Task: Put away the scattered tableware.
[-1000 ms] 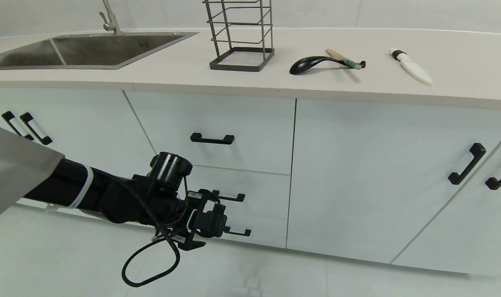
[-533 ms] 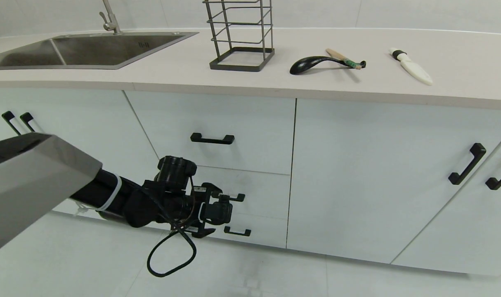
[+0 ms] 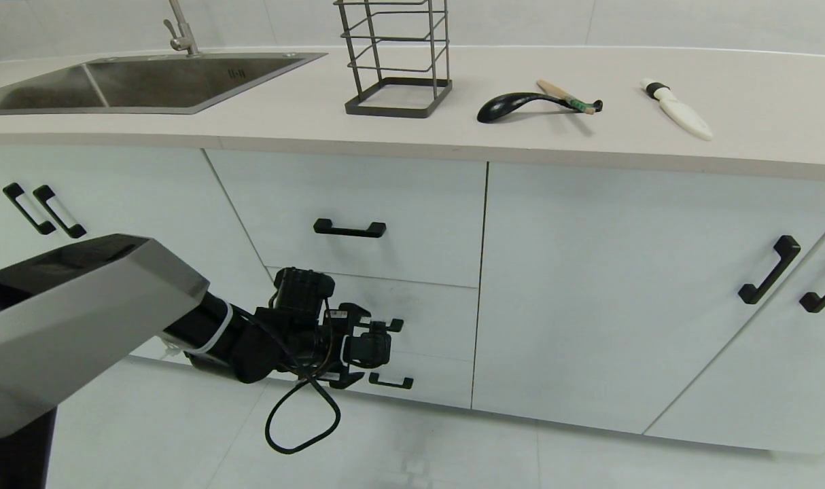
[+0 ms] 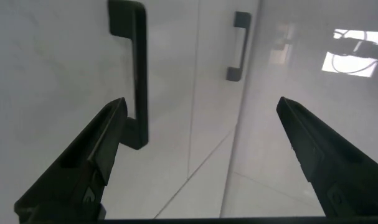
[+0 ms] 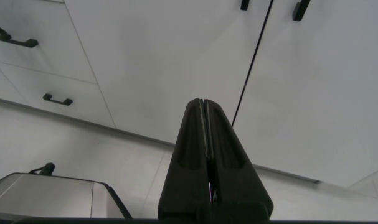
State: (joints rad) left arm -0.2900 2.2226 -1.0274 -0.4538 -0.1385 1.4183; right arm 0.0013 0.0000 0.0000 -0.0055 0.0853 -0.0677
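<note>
Landmark: wire rack (image 3: 395,61), upright on the countertop (image 3: 304,129).

Tableware all lies on the counter to the right of the rack:
- black spoon (image 3: 521,104) is nearest, with its bowl end toward the rack.
- wooden stick (image 3: 567,97) with a green band lies across the spoon's handle end, touching it.
- white knife (image 3: 677,110) with a black band is farthest from the rack, apart from the other two.

Sink (image 3: 147,78) is left of the rack. There is a small mark on its inner wall, too small to read.

Low down, well below the rack, the left gripper (image 4: 201,102) faces the lower drawer fronts near a black drawer handle (image 4: 136,74). Its fingers are spread wide with nothing between them.

The right gripper (image 5: 204,106) has its fingers pressed together and carries nothing. It is in front of white cabinet doors (image 5: 176,56); its place relative to the rack I cannot tell.
</note>
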